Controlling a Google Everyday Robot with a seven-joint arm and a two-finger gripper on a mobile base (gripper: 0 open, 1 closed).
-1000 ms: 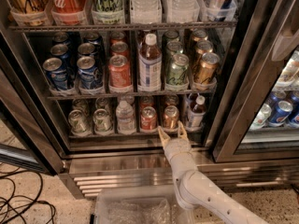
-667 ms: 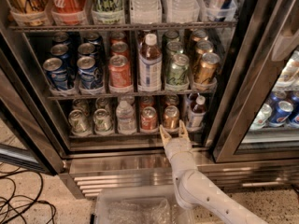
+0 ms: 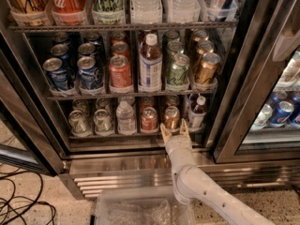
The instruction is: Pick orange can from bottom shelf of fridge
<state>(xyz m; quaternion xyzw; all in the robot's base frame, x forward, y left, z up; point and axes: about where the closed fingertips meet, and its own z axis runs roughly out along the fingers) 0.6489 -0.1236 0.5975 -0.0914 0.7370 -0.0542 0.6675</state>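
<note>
The fridge (image 3: pixel 255 86) stands open with dark wire racks of cans and bottles. On the bottom shelf (image 3: pixel 117 136) the orange can (image 3: pixel 171 117) stands at the front, with a silver top, right of a red can (image 3: pixel 149 119). My gripper (image 3: pixel 175 128) is at the shelf's front rail, just below and in front of the orange can. Its two pale fingers (image 3: pixel 165 131) are spread open, one on each side of the can's base, not closed on it. My white arm (image 3: pixel 197 186) rises from the lower right.
Left on the bottom shelf stand two green-silver cans (image 3: pixel 77 122), a clear bottle (image 3: pixel 125 118), and right of the orange can a small dark bottle (image 3: pixel 198 111). The rack above holds blue, red, green and gold-bronze cans (image 3: pixel 205 69). A clear bin (image 3: pixel 140 210) lies on the floor; cables (image 3: pixel 18 205) lie at left.
My gripper has moved slightly up and forward toward the orange can, its fingers now flanking the can's base. The cans have not moved.
</note>
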